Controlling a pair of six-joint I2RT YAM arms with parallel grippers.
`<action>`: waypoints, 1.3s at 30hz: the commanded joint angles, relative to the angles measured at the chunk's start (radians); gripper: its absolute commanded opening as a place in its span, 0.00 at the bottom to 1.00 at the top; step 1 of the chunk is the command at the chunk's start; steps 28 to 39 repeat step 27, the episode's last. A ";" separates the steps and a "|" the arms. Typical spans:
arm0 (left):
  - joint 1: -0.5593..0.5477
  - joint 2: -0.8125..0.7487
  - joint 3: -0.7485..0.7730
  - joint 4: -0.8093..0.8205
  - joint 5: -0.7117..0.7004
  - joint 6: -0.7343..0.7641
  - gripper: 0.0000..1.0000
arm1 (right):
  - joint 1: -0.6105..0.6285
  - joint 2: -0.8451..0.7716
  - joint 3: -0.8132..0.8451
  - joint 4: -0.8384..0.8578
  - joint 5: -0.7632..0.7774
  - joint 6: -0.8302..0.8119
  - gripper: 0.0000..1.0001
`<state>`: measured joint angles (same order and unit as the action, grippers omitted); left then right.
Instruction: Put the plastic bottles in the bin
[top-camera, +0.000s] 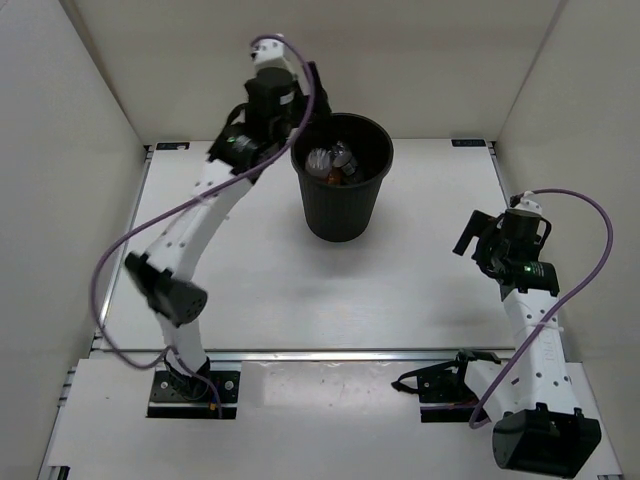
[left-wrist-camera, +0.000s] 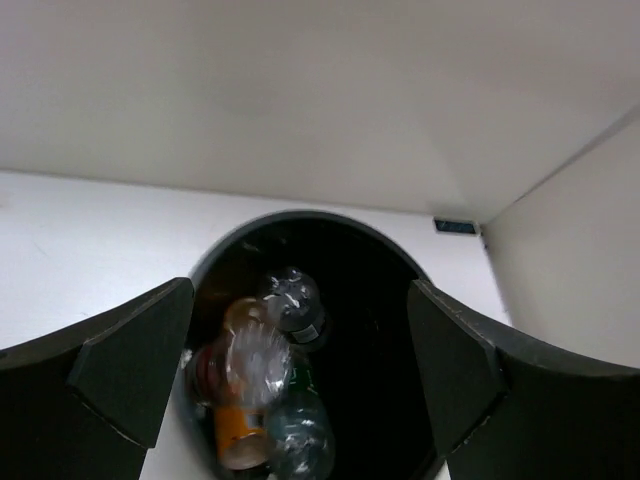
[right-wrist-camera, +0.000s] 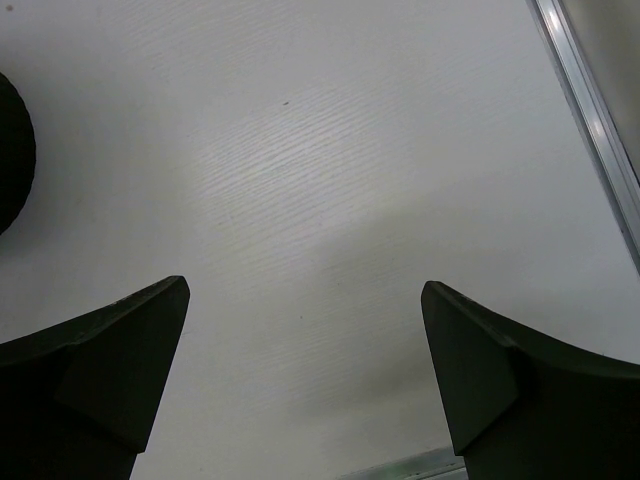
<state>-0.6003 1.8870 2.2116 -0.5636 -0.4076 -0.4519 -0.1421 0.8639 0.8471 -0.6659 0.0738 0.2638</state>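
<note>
White walls (top-camera: 420, 60) close in a white table (top-camera: 250, 300) on the left, right and far sides. On the far middle of the table stands the bin (top-camera: 345, 215), upright, its mouth open to the top camera.

Bottles (top-camera: 333, 160) lie heaped inside it, toward the left of its floor. From the left wrist, an orange bottle (left-wrist-camera: 238, 430) shows lowest in the heap. A clear bottle (left-wrist-camera: 300, 432) lies just right of it and a dark-banded bottle (left-wrist-camera: 295, 305) lies farther in. One more clear bottle (left-wrist-camera: 255, 362) over the heap is blurred, and its label cannot be read.

The left arm reaches far across the table, and the left gripper (left-wrist-camera: 300, 305) hangs over the bin's far-left rim, looking down into it. Its jaws stand wide apart with nothing between them.

The right gripper (right-wrist-camera: 305, 285) hovers over bare table on the right side, well apart from the bin. Only the bin's dark edge shows at the left of the right wrist view. Its jaws are also spread wide and hold nothing.
</note>
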 joint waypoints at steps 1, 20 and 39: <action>0.058 -0.291 -0.080 -0.041 -0.014 0.027 0.99 | 0.027 0.023 0.024 -0.004 0.014 0.011 0.99; 0.564 -0.846 -1.127 -0.381 0.027 -0.083 0.98 | 0.024 0.092 0.067 -0.070 -0.097 -0.002 0.99; 0.576 -0.858 -1.116 -0.378 0.035 -0.084 0.98 | 0.041 0.112 0.073 -0.084 -0.074 -0.005 0.99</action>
